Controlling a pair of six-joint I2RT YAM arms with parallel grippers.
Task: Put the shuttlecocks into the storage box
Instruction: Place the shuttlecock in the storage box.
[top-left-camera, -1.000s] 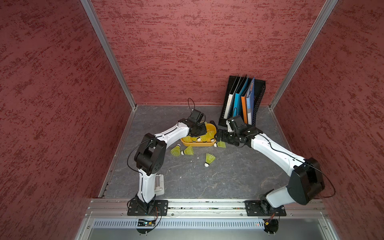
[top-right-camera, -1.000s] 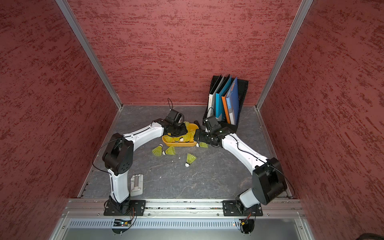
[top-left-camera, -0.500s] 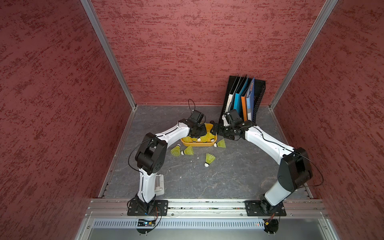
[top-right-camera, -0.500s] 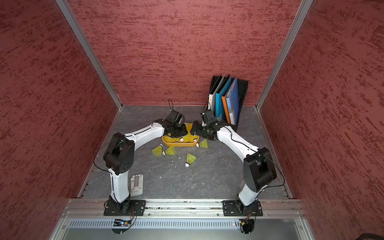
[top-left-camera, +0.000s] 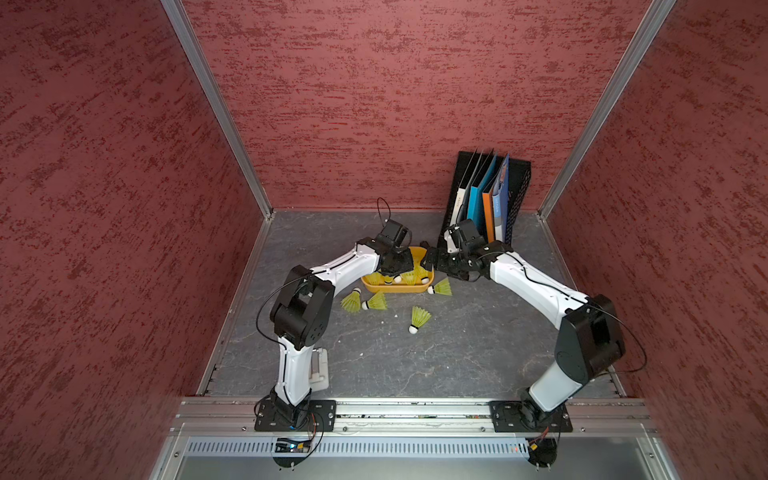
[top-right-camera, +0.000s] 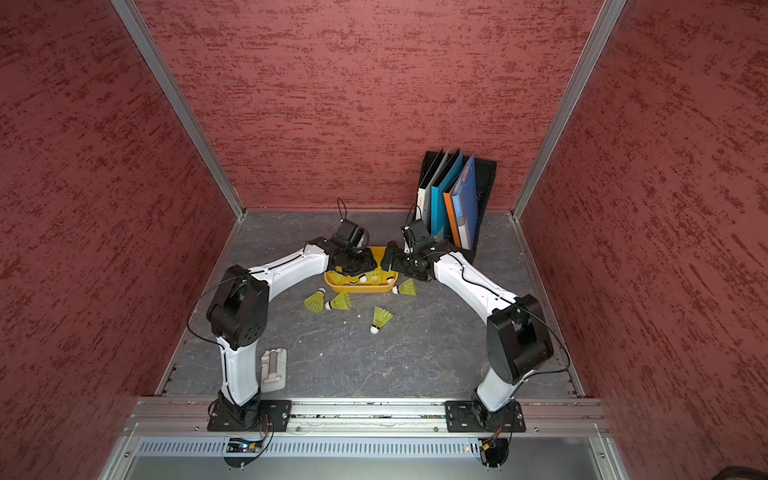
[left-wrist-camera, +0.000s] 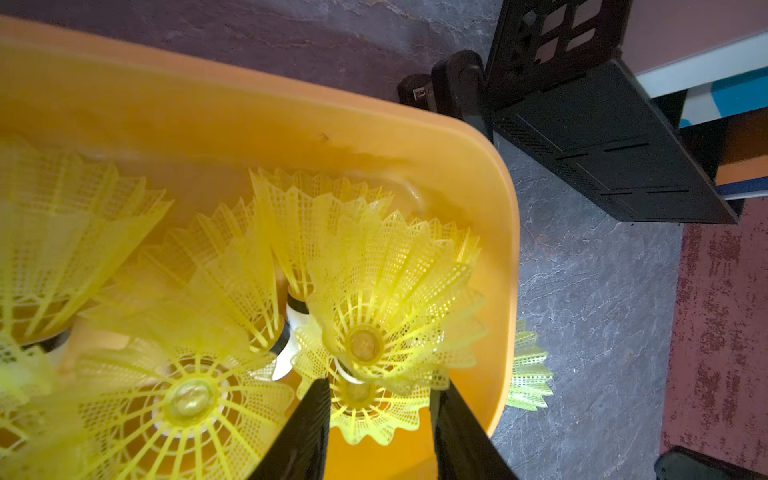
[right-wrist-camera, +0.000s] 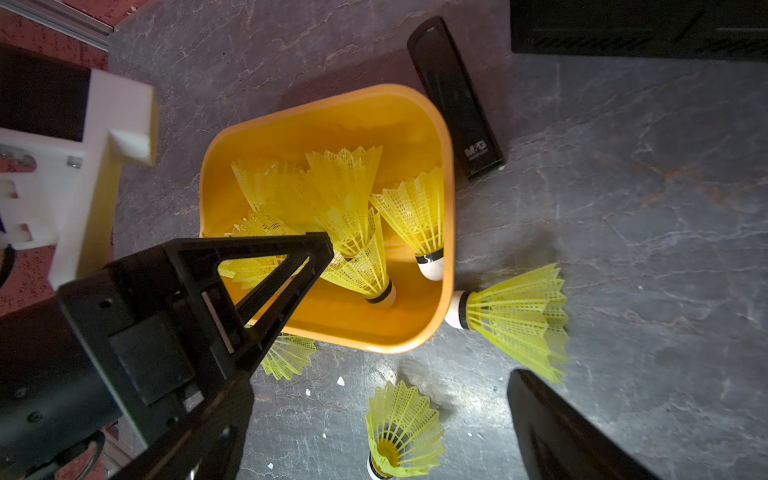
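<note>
Grey stone tabletop (top-left-camera: 457, 353), red walls (top-left-camera: 374, 104) all round. My left gripper (left-wrist-camera: 380, 388) hangs low over the storage box (right-wrist-camera: 316, 120), jaws narrowly apart about one of the shuttlecocks (left-wrist-camera: 374, 419); whether they pinch it I cannot tell. Lifting may snag its mesh skirt and drag it out. My right gripper (top-left-camera: 429, 258), spread wide, hovers at the box's far right corner: the arms could clash. Four more lie outside, near side.

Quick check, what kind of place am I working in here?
Probably a lab test booth: red wall panels in aluminium framing, arms bolted to a front rail, a file rack as prop.
</note>
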